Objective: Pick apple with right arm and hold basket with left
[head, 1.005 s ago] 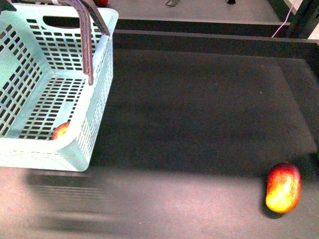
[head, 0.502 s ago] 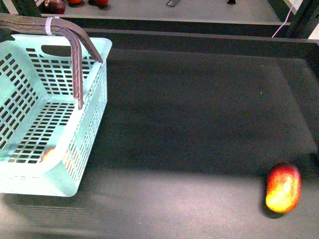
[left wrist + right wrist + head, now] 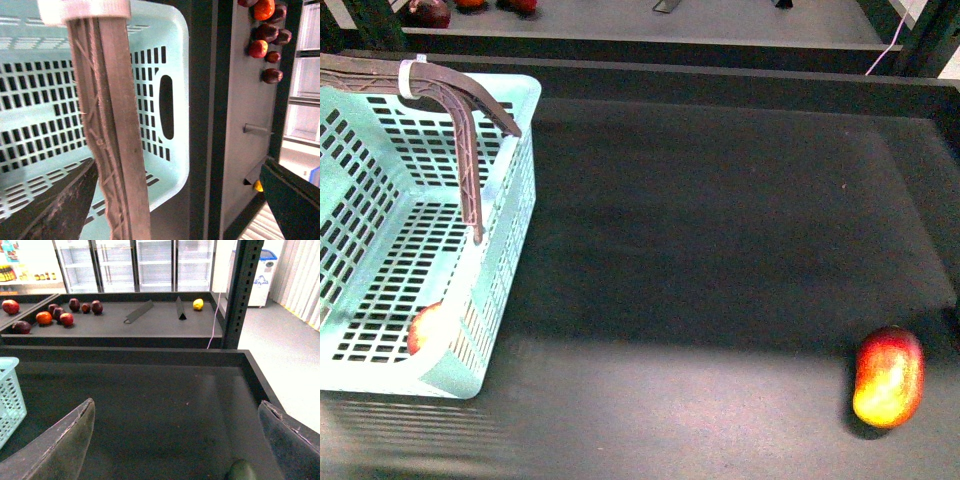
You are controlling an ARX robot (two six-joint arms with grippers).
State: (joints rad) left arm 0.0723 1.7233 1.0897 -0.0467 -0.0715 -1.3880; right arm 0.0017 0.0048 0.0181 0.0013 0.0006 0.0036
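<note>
The light-teal basket [image 3: 510, 200] stands at the left of the dark table in the front view. Its two brown-mauve handles [image 3: 460, 95], bound with a white band, are raised and run off the left edge. The red apple [image 3: 430, 328] lies inside the basket at its near corner. In the left wrist view my left gripper [image 3: 175, 200] is open, with the handles [image 3: 112, 125] passing between its fingers, close to one finger [image 3: 55, 210]. My right gripper [image 3: 175, 440] is open and empty above the bare table. Neither gripper shows in the front view.
An elongated oval red-and-yellow fruit [image 3: 888, 377] lies at the table's near right. A raised rim [image 3: 720, 75] bounds the table at the back. Behind it a shelf holds several dark red fruits [image 3: 45, 315] and a lemon [image 3: 198, 304].
The basket has come down and shifted nearer and to the left, and now rests level on the table. The apple has stayed within it at the near corner.
</note>
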